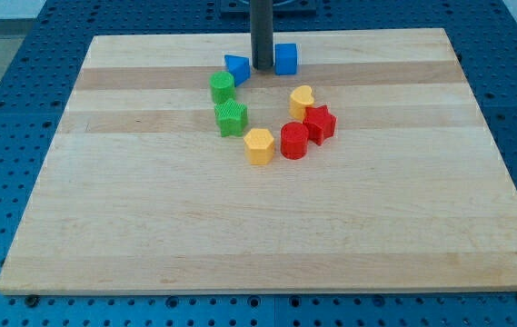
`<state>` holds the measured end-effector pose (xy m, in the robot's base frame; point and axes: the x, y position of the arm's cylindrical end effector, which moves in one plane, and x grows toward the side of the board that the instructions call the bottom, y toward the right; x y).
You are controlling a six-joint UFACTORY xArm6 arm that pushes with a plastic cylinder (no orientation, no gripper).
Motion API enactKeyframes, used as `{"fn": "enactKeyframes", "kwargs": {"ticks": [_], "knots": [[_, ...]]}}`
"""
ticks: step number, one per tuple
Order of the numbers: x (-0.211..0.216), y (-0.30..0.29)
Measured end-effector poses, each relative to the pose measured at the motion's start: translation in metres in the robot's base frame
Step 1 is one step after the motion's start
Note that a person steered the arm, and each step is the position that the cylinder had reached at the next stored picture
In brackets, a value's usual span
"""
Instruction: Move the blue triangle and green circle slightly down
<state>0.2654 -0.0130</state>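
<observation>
The blue triangle lies near the view's top, touching the green circle just below and left of it. My tip stands between the blue triangle on its left and a blue cube on its right, close to both. The dark rod rises straight up out of the view's top.
A green star lies below the green circle. A yellow hexagon, a red cylinder, a red star and a yellow heart curve round to the right. The wooden board sits on a blue pegboard table.
</observation>
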Motion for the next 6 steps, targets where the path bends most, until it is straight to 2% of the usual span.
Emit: {"fn": "enactKeyframes", "kwargs": {"ticks": [2,4,5,6], "knots": [[0.000,-0.047],[-0.011,-0.027],[-0.010,0.007],[0.033,-0.005]]}}
